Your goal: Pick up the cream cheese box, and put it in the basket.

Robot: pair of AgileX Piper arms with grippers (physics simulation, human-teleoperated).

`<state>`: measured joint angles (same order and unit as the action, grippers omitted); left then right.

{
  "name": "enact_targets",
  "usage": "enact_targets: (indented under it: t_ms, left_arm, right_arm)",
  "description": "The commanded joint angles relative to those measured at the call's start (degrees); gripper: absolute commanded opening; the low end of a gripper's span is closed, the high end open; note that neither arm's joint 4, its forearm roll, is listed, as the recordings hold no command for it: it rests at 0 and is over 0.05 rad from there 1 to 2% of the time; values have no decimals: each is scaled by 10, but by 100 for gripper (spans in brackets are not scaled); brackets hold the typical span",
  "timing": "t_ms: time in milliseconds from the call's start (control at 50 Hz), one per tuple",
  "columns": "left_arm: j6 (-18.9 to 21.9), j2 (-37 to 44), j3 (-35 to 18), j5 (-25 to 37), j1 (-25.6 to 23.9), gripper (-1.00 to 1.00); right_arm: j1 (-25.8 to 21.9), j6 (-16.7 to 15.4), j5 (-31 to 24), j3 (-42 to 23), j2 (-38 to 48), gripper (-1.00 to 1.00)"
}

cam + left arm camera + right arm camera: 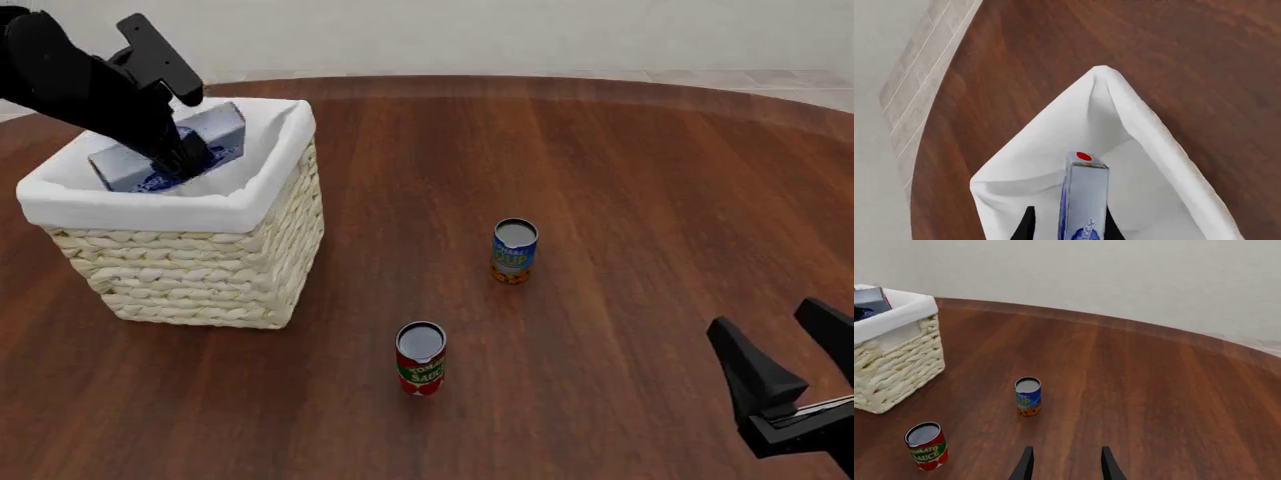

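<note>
The left gripper (187, 155) is over the big square cream wicker basket with its white cloth liner (254, 200), up at ten o'clock on the brown wooden table (627, 180). Its fingers are clamped on the flat white and pale-blue cream cheese box (200, 135), which sits tilted, partly below the rim and not yet lying on the liner, as far as can be told. In the left wrist view the box (1084, 200) hangs edge-on between the dark fingertips above the liner's pocket. This looks like the placing step, nearly done. Next move, I'd say: spread the fingers, let it drop, then lift straight clear of the rim. The right gripper (787, 385) idles at five o'clock, fingers apart, holding nothing.
</note>
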<state>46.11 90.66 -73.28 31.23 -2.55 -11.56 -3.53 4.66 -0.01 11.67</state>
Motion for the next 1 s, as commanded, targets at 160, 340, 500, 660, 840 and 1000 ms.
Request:
enact_targets:
  t_ms: [160,340,500,660,840,1000]
  left_arm:
    - [10,0,0,-4,-2,100]
    - [3,-6,-5,4,-13,100]
    - [18,-30,17,4,-21,100]
    - [11,-77,36,5,-30,100]
    - [-1,-152,67,-5,-61,100]
    - [0,-214,80,-15,-68,100]
  right_arm:
    - [-1,0,-1,0,-1,100]
    - [-2,1,-3,0,-3,100]
    - [-2,1,-1,0,-1,100]
    - [-1,1,0,0,0,100]
    - [-5,-1,1,0,2,100]
    - [-5,-2,3,0,5,100]
